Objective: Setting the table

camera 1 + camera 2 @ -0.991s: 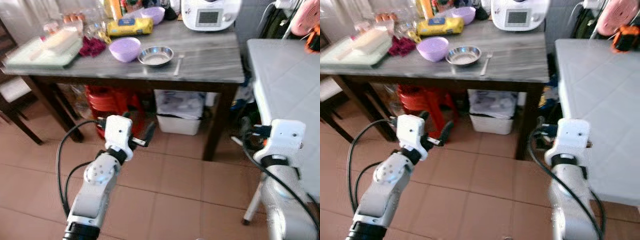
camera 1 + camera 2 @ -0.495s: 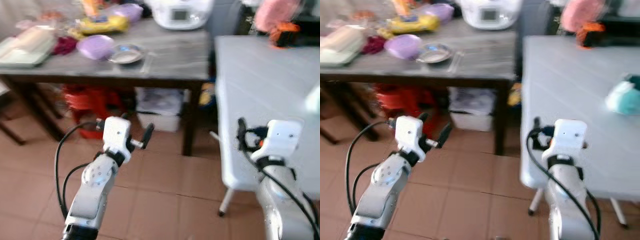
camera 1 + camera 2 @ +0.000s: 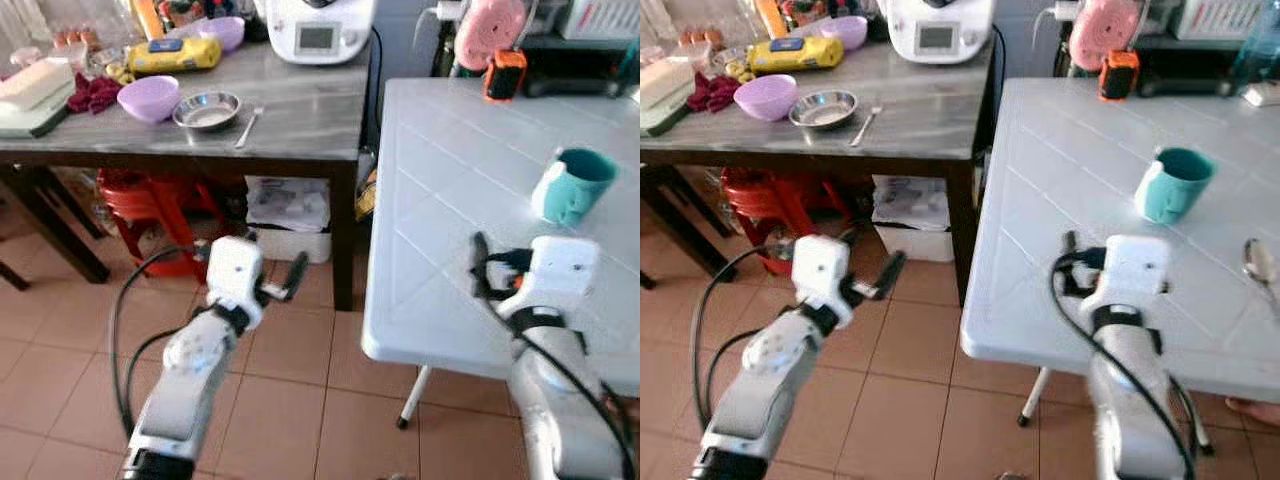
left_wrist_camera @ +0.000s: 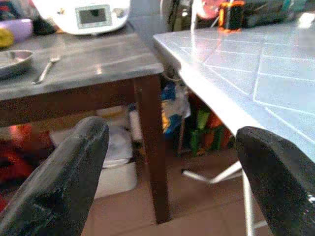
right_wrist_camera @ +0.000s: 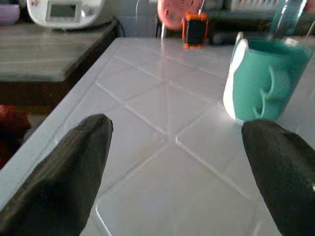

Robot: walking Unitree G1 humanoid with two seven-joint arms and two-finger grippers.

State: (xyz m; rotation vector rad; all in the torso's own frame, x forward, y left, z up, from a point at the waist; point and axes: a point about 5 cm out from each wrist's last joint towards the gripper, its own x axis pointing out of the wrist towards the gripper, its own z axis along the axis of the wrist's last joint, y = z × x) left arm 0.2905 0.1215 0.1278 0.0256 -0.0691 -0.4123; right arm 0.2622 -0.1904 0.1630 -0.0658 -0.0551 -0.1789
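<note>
The white table [image 3: 1060, 190] lies mostly bare — a teal mug [image 3: 1172, 184] and a spoon [image 3: 1260, 262] stand toward its right side. The grey table [image 3: 300, 110] is crowded at left with bowls [image 3: 180, 102] — its right front corner open.

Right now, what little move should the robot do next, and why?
Probably reach the right gripper forward toward the teal mug. Its fingers are open and empty, held low over the white table with the mug standing upright just ahead and a little to the right. The left gripper is open too, but it hangs over the floor beside the table, farther from the mug.
</note>
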